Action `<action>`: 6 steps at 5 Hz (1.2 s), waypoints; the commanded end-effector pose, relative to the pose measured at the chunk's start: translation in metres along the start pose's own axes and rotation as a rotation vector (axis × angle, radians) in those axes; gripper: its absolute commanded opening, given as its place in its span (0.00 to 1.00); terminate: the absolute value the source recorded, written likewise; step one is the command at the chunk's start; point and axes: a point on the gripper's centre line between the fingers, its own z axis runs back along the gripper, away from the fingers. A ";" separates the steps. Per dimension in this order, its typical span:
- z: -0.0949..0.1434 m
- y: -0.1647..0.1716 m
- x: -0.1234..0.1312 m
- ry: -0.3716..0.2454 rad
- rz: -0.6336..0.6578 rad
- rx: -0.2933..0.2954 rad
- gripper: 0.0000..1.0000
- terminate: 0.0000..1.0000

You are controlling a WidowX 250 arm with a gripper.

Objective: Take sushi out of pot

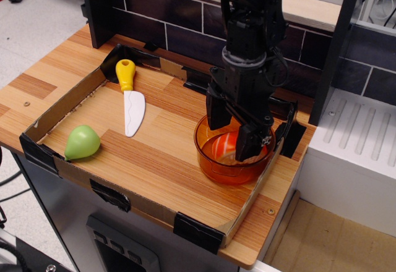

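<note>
The pot (234,158) is round, translucent orange plastic, standing upright with its open mouth up, directly beneath the gripper (234,137), whose 2 black fingers reach down past its rim into the bowl. The sushi (224,145) lies inside the pot, between and just under those fingers; only part of it shows, an orange domed top with white stripes, seen through the gap between the fingers and through the pot's wall. The nearer finger hides its right side, so whether the fingers touch it cannot be told.
</note>
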 end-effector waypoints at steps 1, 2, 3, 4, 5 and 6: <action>0.006 -0.005 -0.001 -0.010 0.004 -0.009 0.00 0.00; 0.014 -0.005 -0.003 -0.021 0.017 -0.007 0.00 0.00; 0.039 0.001 -0.003 -0.070 0.066 -0.031 0.00 0.00; 0.083 0.012 -0.005 -0.229 0.134 -0.020 0.00 0.00; 0.118 0.036 -0.018 -0.332 0.240 0.035 0.00 0.00; 0.118 0.063 -0.043 -0.210 0.298 0.038 0.00 0.00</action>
